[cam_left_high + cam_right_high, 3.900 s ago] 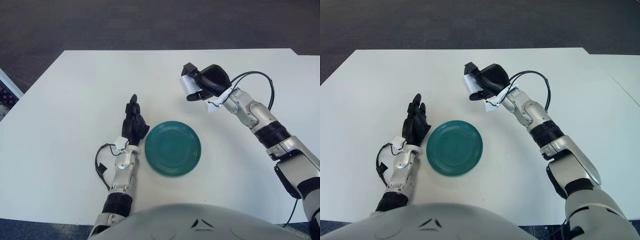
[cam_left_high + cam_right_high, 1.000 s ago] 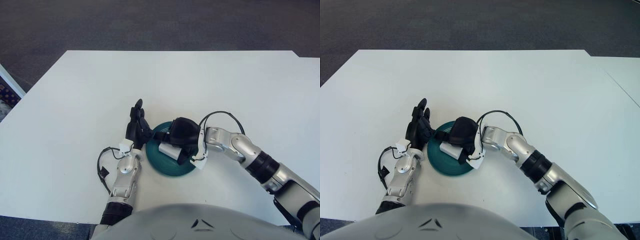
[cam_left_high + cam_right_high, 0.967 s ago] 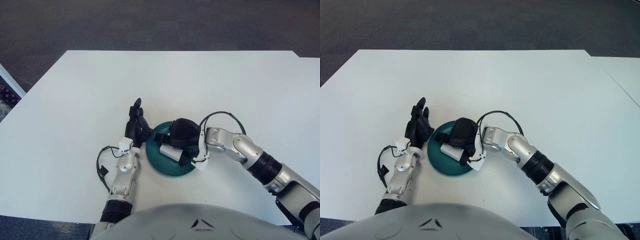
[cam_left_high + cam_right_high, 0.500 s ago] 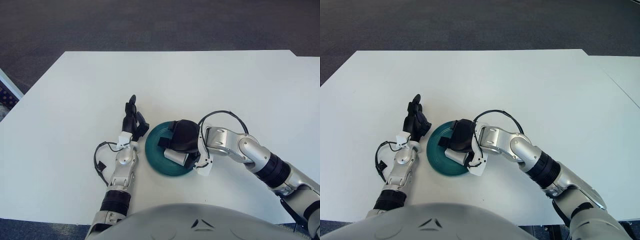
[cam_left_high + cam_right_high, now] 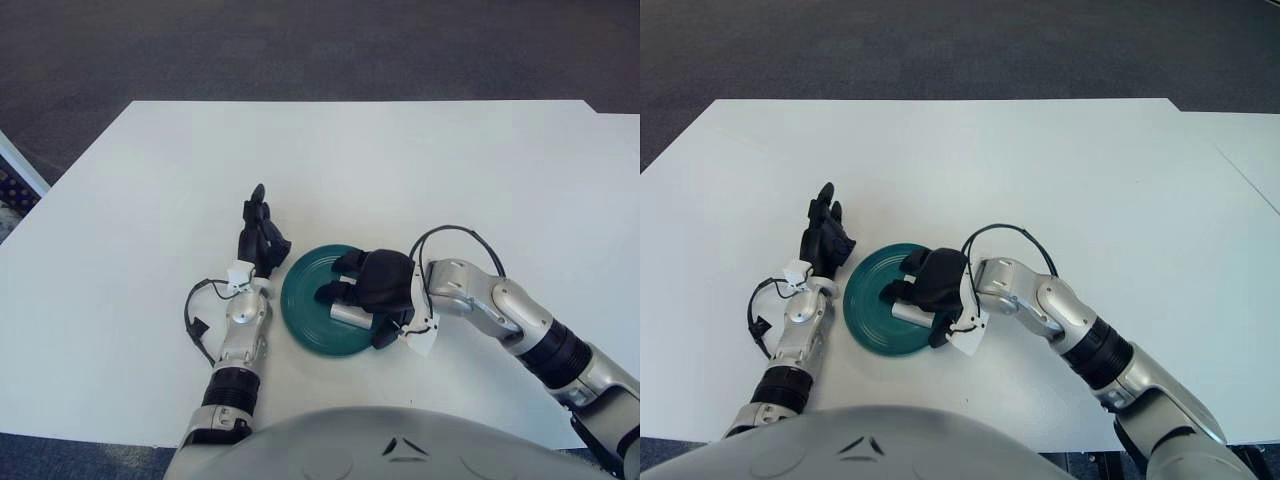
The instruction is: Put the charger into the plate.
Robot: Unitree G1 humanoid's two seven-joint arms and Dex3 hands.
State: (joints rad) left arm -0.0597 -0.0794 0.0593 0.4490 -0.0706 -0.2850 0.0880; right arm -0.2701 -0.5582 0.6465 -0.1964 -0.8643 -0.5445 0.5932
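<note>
Two hands show over the white bench (image 5: 420, 170): the right hand (image 5: 372, 292) reaches in from the right with its forearm low and bent toward the green plate (image 5: 305, 310), while the left hand (image 5: 257, 235) shows just left of the plate, fingers straight and together, holding nothing. Dark carpet (image 5: 300, 45) lies beyond the bench's far edge. Under the right hand's palm the white charger (image 5: 349, 314) lies inside the plate, black fingers opening to let go of it.

Silver arms, black cables, black hands
</note>
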